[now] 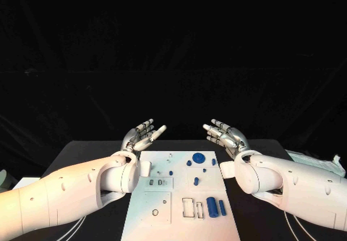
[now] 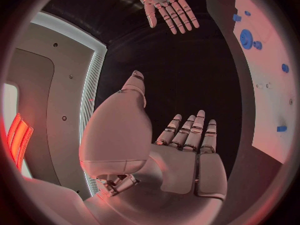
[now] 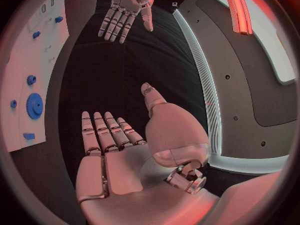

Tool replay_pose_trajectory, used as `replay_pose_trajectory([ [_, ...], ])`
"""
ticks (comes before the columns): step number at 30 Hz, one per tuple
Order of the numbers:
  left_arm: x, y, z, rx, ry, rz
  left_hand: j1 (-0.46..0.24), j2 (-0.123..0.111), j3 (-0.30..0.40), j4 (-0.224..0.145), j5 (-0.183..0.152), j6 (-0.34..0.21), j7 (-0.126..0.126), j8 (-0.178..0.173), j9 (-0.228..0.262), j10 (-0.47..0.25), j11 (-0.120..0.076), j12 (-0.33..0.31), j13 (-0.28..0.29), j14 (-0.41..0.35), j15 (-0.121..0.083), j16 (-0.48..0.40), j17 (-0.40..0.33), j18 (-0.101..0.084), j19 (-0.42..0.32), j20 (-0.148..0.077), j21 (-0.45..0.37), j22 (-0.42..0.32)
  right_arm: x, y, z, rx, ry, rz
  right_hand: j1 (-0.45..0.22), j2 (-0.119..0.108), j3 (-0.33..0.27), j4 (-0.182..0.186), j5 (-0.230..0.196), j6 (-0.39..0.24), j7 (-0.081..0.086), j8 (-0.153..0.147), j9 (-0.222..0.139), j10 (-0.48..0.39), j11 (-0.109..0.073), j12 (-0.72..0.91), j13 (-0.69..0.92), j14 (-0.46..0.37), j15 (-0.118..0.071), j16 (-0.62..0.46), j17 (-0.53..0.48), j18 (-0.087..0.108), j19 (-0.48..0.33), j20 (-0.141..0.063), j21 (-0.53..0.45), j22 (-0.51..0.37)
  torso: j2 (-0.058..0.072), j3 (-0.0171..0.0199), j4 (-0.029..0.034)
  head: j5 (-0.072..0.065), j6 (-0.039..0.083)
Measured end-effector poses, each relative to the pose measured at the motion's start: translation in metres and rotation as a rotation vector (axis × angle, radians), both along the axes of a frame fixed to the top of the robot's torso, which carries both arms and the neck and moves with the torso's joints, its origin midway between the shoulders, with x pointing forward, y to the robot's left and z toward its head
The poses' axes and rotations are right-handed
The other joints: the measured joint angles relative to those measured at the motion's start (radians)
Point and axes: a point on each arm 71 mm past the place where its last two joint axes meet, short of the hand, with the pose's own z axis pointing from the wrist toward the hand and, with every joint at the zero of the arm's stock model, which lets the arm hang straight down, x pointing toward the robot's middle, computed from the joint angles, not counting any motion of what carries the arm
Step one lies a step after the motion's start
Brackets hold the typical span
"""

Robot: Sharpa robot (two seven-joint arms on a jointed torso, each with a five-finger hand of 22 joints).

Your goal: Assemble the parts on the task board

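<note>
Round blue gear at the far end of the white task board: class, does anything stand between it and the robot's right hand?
Nothing visible does. The right hand hovers open beyond the board's far right corner, and only bare black table separates it from the round blue gear.

Head view: high, looking down at the task board (image 1: 181, 196).
Wrist views: close behind each palm.
Shared: board, opposite hand.

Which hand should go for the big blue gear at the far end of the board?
Right, probably. The gear sits right of the task board's midline, nearer the right hand. The left hand is equally open but would reach across.
</note>
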Motion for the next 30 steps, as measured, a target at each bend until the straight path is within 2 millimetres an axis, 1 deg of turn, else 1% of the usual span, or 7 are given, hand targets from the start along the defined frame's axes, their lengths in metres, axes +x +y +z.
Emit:
replay_pose_trajectory([
  [7,0.001,-0.002,0.0,-0.015,0.003,-0.038,0.04,0.027,0.027,0.011,0.003,0.074,0.005,0.015,0.007,0.083,0.011,0.016,0.007,0.1,0.005,0.024,0.012,0.0,0.056,0.012,0.023,0.012,0.003,0.005,0.0,-0.016,0.016,0.125,0.103,0.014,0.028,-0.053,-0.032,0.133,0.009,0.021,0.012,0.178,0.001,0.024,0.011,0.19,-0.003,0.025,0.013,0.047,0.158,0.004,0.037,0.018,0.0,0.0,-0.0003,0.0,0.0],
  [9,0.0,-0.002,0.0,-0.017,0.003,-0.043,0.054,0.042,0.043,0.01,0.003,0.124,0.008,0.026,0.012,0.14,0.011,0.025,0.011,0.165,0.002,0.039,0.019,0.0,0.117,0.012,0.043,0.022,0.003,0.006,0.0,-0.025,0.015,0.146,0.133,0.016,0.039,-0.072,-0.045,0.204,0.014,0.031,0.017,0.261,-0.005,0.035,0.016,0.276,-0.013,0.036,0.017,0.058,0.226,0.004,0.055,0.025,0.0,0.0,-0.0004,0.0,0.0],
  [12,-0.003,0.015,0.005,-0.019,-0.006,-0.039,0.066,0.08,0.062,0.004,-0.005,0.235,0.017,0.047,0.022,0.274,0.001,0.045,0.02,0.278,-0.013,0.068,0.03,0.023,0.264,0.012,0.094,0.046,0.015,-0.009,0.004,-0.131,-0.061,0.135,0.169,0.017,0.059,-0.102,-0.054,0.336,0.028,0.046,0.025,0.384,-0.022,0.045,0.019,0.405,-0.032,0.052,0.021,0.071,0.329,0.0,0.084,0.033,0.007,0.0,-0.0004,0.002,-0.001],
  [15,-0.003,0.024,0.008,-0.021,-0.014,-0.036,0.079,0.109,0.071,-0.004,-0.005,0.344,0.033,0.066,0.03,0.393,-0.013,0.063,0.025,0.375,-0.032,0.094,0.039,0.045,0.388,0.008,0.139,0.063,0.019,-0.016,0.011,-0.224,-0.137,0.139,0.181,0.015,0.081,-0.127,-0.057,0.442,0.044,0.051,0.029,0.475,-0.038,0.05,0.02,0.502,-0.052,0.057,0.023,0.086,0.406,-0.009,0.106,0.036,0.019,0.0006,-0.0004,0.004,0.0],
  [21,-0.01,0.025,0.017,-0.048,-0.02,-0.086,0.097,0.146,0.079,-0.013,-0.009,0.506,0.062,0.09,0.036,0.57,-0.043,0.084,0.032,0.535,-0.071,0.131,0.056,0.055,0.563,-0.012,0.198,0.079,0.023,-0.014,0.024,-0.372,-0.265,0.178,0.181,0.015,0.128,-0.165,-0.059,0.586,0.073,0.054,0.032,0.612,-0.066,0.05,0.022,0.655,-0.088,0.068,0.027,0.101,0.527,-0.038,0.14,0.036,0.047,0.0038,-0.0004,0.001,0.009],
  [25,-0.014,0.028,0.027,-0.066,-0.028,-0.117,0.102,0.161,0.073,-0.024,-0.009,0.573,0.08,0.095,0.037,0.65,-0.059,0.091,0.034,0.614,-0.092,0.142,0.071,0.062,0.642,-0.028,0.22,0.08,0.027,-0.015,0.037,-0.481,-0.346,0.2,0.177,0.011,0.16,-0.177,-0.063,0.649,0.065,0.054,0.034,0.682,-0.084,0.05,0.024,0.737,-0.113,0.077,0.033,0.101,0.599,-0.063,0.165,0.041,0.069,0.0062,0.0006,-0.002,0.018],
  [30,-0.025,0.026,0.041,-0.097,-0.031,-0.162,0.117,0.176,0.069,-0.039,-0.013,0.631,0.07,0.095,0.037,0.727,-0.08,0.091,0.036,0.698,-0.117,0.157,0.095,0.062,0.732,-0.051,0.246,0.083,0.032,-0.012,0.051,-0.655,-0.434,0.235,0.182,-0.01,0.187,-0.189,-0.063,0.71,0.05,0.054,0.036,0.759,-0.108,0.05,0.025,0.84,-0.147,0.097,0.048,0.101,0.699,-0.102,0.213,0.055,0.105,0.0093,0.0037,-0.009,0.03],
])
